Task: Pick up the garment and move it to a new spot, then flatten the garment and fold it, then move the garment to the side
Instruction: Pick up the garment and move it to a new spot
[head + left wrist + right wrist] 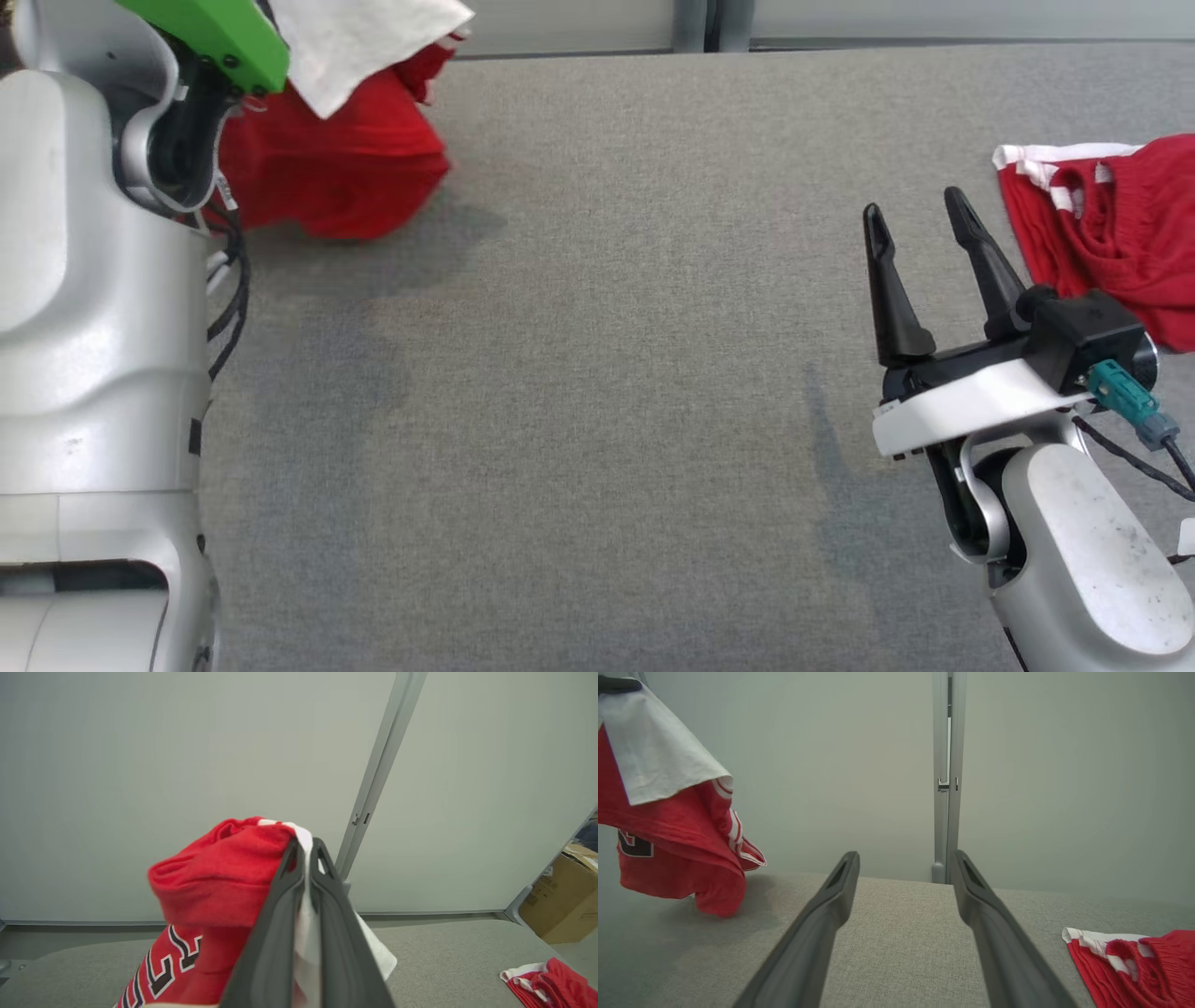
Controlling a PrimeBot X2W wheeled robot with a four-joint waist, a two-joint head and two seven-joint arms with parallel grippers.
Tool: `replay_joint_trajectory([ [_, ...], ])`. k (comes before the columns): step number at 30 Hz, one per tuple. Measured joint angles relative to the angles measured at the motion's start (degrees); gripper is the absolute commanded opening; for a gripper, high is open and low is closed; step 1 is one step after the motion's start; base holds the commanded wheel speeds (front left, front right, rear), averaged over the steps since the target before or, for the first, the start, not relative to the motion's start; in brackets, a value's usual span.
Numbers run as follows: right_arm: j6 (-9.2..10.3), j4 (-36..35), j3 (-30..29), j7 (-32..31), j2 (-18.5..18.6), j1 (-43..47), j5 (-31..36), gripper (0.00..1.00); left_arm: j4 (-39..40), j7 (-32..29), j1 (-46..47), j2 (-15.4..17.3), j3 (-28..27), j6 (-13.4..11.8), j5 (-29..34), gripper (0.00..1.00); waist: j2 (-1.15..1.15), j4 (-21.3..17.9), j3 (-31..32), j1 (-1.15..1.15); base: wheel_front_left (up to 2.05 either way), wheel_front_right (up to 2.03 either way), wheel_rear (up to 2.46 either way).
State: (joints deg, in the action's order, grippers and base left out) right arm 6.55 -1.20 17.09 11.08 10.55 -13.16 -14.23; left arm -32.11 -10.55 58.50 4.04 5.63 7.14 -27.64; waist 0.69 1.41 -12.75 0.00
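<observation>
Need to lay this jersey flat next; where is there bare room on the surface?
The grey surface is bare across its middle, between the hanging jersey and the open right tool. The red shorts crowd the right edge.

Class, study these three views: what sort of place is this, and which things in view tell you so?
Probably a robotics test booth, not a home: plain pale partition panels joined by a metal post, a grey fabric-covered work table, and a cardboard box beyond the corner.
</observation>
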Motion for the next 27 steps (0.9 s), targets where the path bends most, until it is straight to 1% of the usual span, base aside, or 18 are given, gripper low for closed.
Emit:
replay_joint_trajectory([
  [4,-0.14,0.86,0.62,-0.01,-0.25,1.26,-0.46,1.0,1.43,-2.18,-0.3,-1.82,2.13,0.0,-2.24,0.0,0.0,-1.52,2.85,0.0,0.0,0.0,0.0],
  [7,-0.14,0.96,0.68,-0.01,-0.41,2.01,-0.46,1.0,3.38,-3.57,-0.71,-2.11,3.21,0.0,-4.6,0.0,0.0,-3.23,4.29,0.0,0.0,0.0,0.0],
  [12,-0.13,1.14,0.57,0.0,-0.79,2.21,-0.46,1.0,7.72,-5.38,-1.02,-2.48,7.33,0.0,-7.56,0.0,0.0,-6.15,6.09,0.0,0.0,0.0,0.0],
  [13,-0.13,1.32,0.46,0.07,-0.86,2.25,-0.46,1.0,9.13,-5.64,-1.01,-2.45,7.32,0.0,-8.32,0.0,0.0,-7.22,6.7,0.0,0.0,0.0,0.0],
  [16,-0.12,1.55,0.4,0.32,-1.09,2.3,-0.46,1.0,10.53,-5.89,-0.96,-1.98,6.91,0.0,-8.77,0.0,0.0,-8.7,7.54,0.0,0.0,0.0,0.0],
  [18,-0.12,1.6,0.48,0.47,-1.29,2.3,-0.46,1.0,11.4,-6.54,-0.94,-0.93,7.11,0.0,-8.9,0.0,0.0,-9.68,8.04,0.0,0.0,0.0,0.0],
  [21,-0.12,1.6,0.66,0.49,-1.49,2.4,-0.47,1.0,13.83,-8.21,-0.9,-0.36,8.8,0.0,-11.76,0.0,0.0,-11.25,8.66,0.0,0.0,0.0,0.0],
  [22,-0.12,1.65,0.63,0.49,-1.46,2.59,-0.47,1.0,14.67,-8.82,-0.9,-0.41,10.12,0.0,-12.15,0.0,0.0,-11.78,8.82,0.0,0.0,0.0,0.0],
  [23,-0.12,1.7,0.62,0.49,-1.44,3.17,-0.47,1.0,16.16,-10.25,-1.02,-0.94,13.06,0.0,-13.97,0.0,0.0,-12.85,9.09,0.0,0.0,0.0,0.0],
  [27,-0.12,1.76,0.69,0.51,-1.45,3.3,-0.47,1.0,20.23,-11.11,-1.05,-2.01,17.84,0.0,-16.51,0.0,0.0,-14.79,9.36,0.0,0.0,0.0,0.0],
])
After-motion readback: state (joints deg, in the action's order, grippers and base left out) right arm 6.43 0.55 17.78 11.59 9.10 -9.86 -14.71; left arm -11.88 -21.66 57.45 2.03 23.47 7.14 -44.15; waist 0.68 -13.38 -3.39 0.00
